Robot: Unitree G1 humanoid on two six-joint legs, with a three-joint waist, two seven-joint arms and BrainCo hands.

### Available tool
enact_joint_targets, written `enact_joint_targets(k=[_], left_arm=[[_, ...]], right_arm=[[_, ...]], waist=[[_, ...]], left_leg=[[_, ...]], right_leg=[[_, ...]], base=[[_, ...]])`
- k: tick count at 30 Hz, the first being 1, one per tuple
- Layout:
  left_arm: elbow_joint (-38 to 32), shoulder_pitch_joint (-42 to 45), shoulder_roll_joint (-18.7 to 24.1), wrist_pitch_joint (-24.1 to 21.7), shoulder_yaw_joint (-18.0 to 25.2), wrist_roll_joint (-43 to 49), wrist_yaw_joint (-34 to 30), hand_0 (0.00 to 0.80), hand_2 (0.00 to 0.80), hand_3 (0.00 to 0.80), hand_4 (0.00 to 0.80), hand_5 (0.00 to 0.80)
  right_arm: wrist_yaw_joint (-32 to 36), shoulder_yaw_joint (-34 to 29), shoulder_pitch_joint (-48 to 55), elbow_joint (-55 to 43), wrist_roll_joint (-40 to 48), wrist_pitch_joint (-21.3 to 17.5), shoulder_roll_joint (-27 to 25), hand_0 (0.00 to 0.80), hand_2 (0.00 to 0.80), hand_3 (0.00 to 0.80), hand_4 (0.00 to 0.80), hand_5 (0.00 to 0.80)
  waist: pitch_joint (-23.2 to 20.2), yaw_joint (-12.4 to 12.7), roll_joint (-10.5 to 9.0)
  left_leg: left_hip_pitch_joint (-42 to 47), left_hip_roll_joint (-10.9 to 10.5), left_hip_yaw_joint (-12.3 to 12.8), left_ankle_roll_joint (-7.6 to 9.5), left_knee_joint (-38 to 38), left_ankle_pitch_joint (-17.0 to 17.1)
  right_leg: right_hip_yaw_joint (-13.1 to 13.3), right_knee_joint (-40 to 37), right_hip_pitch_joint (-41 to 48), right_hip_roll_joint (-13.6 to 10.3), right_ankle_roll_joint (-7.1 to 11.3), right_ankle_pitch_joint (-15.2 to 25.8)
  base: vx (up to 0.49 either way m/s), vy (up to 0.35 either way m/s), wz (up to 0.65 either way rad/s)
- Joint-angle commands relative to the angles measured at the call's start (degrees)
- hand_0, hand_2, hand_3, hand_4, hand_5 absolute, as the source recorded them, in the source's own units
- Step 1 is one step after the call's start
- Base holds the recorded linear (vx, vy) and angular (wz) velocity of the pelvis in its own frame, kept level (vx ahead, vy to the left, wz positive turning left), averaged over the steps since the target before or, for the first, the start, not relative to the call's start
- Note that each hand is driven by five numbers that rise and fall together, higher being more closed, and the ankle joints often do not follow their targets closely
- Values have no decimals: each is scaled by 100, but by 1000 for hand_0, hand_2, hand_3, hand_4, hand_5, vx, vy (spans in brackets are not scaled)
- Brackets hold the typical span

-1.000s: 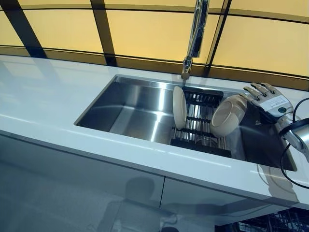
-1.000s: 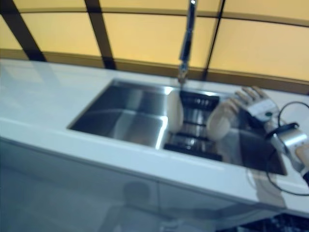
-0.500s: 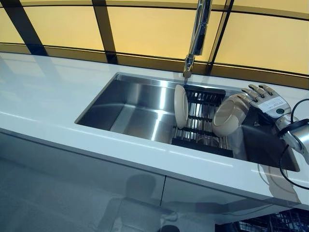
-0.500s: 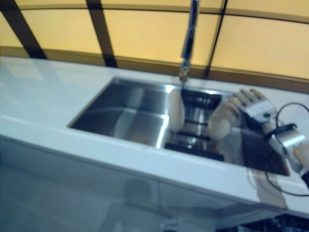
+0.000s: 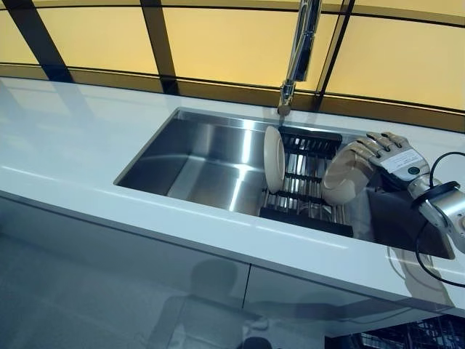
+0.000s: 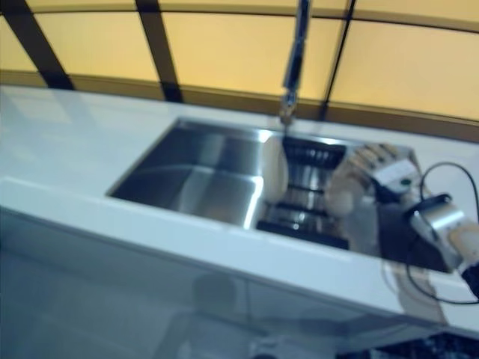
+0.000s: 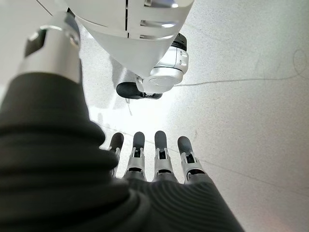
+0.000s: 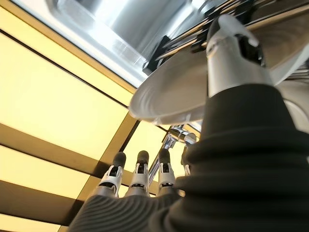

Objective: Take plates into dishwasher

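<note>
Stainless steel forms the rectangular sink [image 5: 196, 156] sunk into a glossy white countertop [image 5: 65, 138], with a tall chrome tap [image 5: 298, 51] rising at its far edge before yellow panels split by dark bars. On the right side of the basin sits a black wire dish rack [image 5: 305, 182]. One round cream plate [image 5: 273, 158] stands upright on edge at the left end of that rack. A second round cream plate [image 5: 343, 173] is tilted at the rack's right end, its hollow face turned left, and the robot's right hand [image 5: 392, 154] lies against its back and right rim. In the right wrist view the thumb [image 8: 227, 53] lies over the plate's rim while the fingers [image 8: 140, 171] stretch out straight past the plate's other face, so the hand is wide and touching the plate; whether it truly clamps it I cannot tell. The left hand [image 7: 159, 159] shows only in its own wrist view, fingers straight and empty, hanging above a pale speckled floor [image 7: 251, 96], well apart from the sink.
</note>
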Motion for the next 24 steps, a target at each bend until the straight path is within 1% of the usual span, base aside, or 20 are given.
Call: enact_joint_targets(k=[1, 7, 12, 18, 22, 24], left_arm=[[181, -85, 225, -54, -282, -282, -25, 0, 0, 0, 0, 0], [143, -148, 244, -35, -327, -397, 65, 0, 0, 0, 0, 0], [148, -174, 278, -69, -319, -580, -17, 0, 0, 0, 0, 0], [121, -192, 286, -111, -313, -755, -74, 0, 0, 0, 0, 0], [113, -236, 324, -147, -342, -896, -143, 0, 0, 0, 0, 0], [110, -242, 328, -168, -349, -910, -159, 0, 0, 0, 0, 0]], right_arm=[[-134, 553, -926, 58, 60, 66, 93, 0, 0, 0, 0, 0], [-200, 733, -1182, 209, 36, 146, 213, 0, 0, 0, 0, 0], [-185, 996, -1413, 232, 7, 200, 227, 0, 0, 0, 0, 0], [-147, 1209, -1609, 334, -283, 301, 248, 0, 0, 0, 0, 0], [4, 1485, -1859, 474, -441, 474, 200, 0, 0, 0, 0, 0], [53, 1537, -1894, 513, -550, 496, 197, 323, 323, 323, 323, 323]], waist=[[-29, 201, -345], [113, 278, -318], [207, 326, -295], [297, 362, -254], [370, 385, -244], [384, 379, -244]], left_leg=[[-290, 6, -39, -21, -25, 150], [-407, -11, -104, -8, -25, 189], [-496, -28, -151, -4, -25, 219], [-600, -39, -177, -3, -25, 257], [-700, -45, -197, -5, -25, 297], [-706, -46, -195, -5, -25, 299]], right_leg=[[-172, 14, 301, -459, 662, -162], [-210, 14, 234, -477, 655, -149], [-236, 14, 161, -483, 645, -133], [-252, 14, 84, -486, 631, -125], [-264, 14, -4, -489, 629, -95], [-267, 14, -11, -490, 627, -90]], base=[[-32, 1, 0], [-32, -9, 7], [-37, -11, 4], [-39, -6, 5], [-48, -13, 8], [-13, -4, 3]])
